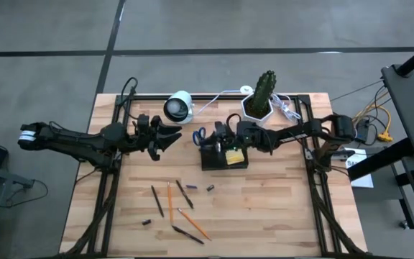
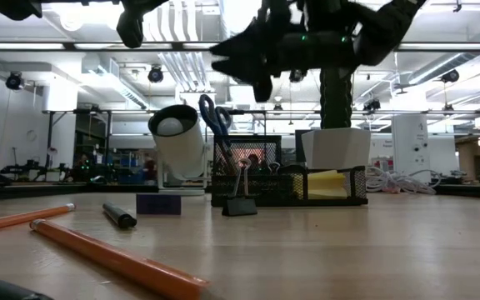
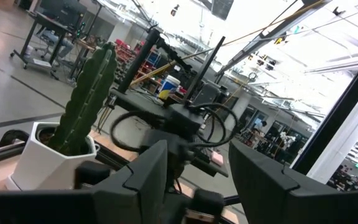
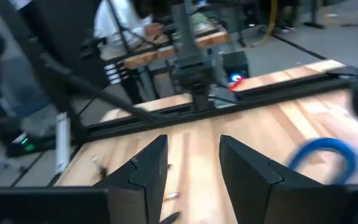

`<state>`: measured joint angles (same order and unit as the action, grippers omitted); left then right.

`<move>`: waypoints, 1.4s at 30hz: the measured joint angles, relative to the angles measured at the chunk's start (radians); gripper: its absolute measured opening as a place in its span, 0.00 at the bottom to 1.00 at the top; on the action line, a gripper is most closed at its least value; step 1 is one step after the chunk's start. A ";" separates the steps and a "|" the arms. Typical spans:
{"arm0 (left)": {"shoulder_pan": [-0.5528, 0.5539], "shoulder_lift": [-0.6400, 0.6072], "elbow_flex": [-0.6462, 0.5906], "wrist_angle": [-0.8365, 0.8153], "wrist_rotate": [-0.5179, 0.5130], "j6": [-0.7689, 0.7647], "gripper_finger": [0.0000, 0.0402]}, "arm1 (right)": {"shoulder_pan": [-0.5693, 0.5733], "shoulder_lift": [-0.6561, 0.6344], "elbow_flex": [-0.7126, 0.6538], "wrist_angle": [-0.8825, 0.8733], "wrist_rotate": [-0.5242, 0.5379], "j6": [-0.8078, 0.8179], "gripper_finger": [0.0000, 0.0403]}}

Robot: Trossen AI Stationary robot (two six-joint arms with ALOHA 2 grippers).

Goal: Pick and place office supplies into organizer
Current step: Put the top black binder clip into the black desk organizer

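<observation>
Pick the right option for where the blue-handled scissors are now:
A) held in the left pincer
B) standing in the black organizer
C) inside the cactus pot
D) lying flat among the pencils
B: the scissors stand upright in the organizer, blue handles on top.

Seen from above, a black organizer (image 1: 223,157) sits near the back of a wooden table (image 1: 279,208), a yellow sticky-note pad (image 1: 235,155) inside and blue-handled scissors (image 1: 199,135) at its left end. The right gripper (image 1: 221,132) hangs over it; the left gripper (image 1: 169,137) waits nearby. Pencils (image 1: 169,201) lie scattered in front, a potted cactus (image 1: 261,95) behind.
</observation>
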<state>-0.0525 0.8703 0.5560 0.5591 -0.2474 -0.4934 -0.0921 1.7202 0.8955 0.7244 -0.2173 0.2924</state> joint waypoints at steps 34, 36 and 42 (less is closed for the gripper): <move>0.000 0.037 0.000 0.001 0.000 0.000 0.39 | 0.241 -0.044 0.132 -0.778 -0.022 -0.459 0.35; 0.000 0.035 0.000 0.008 0.000 0.000 0.39 | 0.254 -0.030 0.132 -0.768 -0.020 -0.489 0.35; 0.000 0.034 0.000 0.008 0.000 0.000 0.39 | 0.269 0.030 0.169 -0.766 -0.018 -0.510 0.35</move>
<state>-0.0527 0.9047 0.5556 0.5674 -0.2470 -0.4934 0.1768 1.7505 1.0646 -0.0420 -0.2352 -0.2179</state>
